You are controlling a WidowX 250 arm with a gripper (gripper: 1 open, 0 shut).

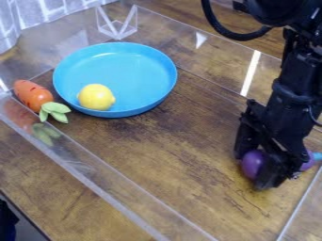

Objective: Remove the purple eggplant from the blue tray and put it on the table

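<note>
You are looking at a dark brown wood-grain table (pixel 151 160) with a glossy top, and the round shallow bright-blue plastic tray (pixel 116 79) is sitting toward its far left. Wide bare wood is lying between the blue tray and the arm at the right, and more is running toward the near edge, so there is open room on that side. A clear plastic barrier (pixel 120 19) is standing just behind the blue tray, closing off the far side.

Counting what is lying there: one yellow toy lemon (pixel 96 96) inside the blue tray near its front-left rim, one orange toy carrot with green leaves (pixel 38 97) on the table just left of the blue tray, and one small glossy purple eggplant (pixel 258 164).

The purple eggplant is resting on the table well to the right of the blue tray, close to the table's right edge. Its teal stem tip is peeking out toward the right, so its long axis is running roughly left to right, though the arm is hiding most of it.

The black gripper (pixel 276 162) is pointing straight down over the purple eggplant with its jaws spread wide to either side. Whether the fingers are touching the eggplant you cannot tell.
</note>
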